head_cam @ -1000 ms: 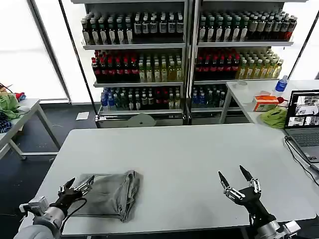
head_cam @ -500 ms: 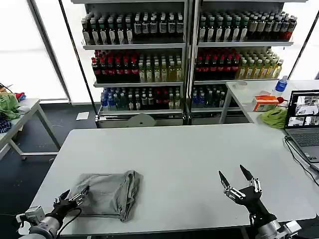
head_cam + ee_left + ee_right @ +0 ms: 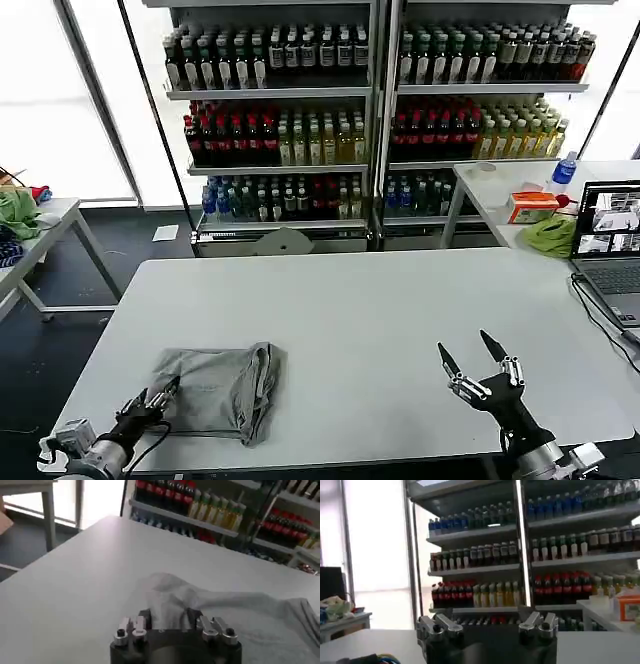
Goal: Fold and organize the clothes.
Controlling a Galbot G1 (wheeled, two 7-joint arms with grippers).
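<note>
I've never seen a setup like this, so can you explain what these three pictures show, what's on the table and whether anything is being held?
A two-armed robot stands at a white table. One picture looks down from its head; the other two come from cameras on its wrists. A folded grey shirt lies near the table's front left. The left gripper sits open at the shirt's near corner, with cloth between its fingers in the left wrist picture. The right gripper is open and holds nothing. Shelves of bottles stand behind.
</note>
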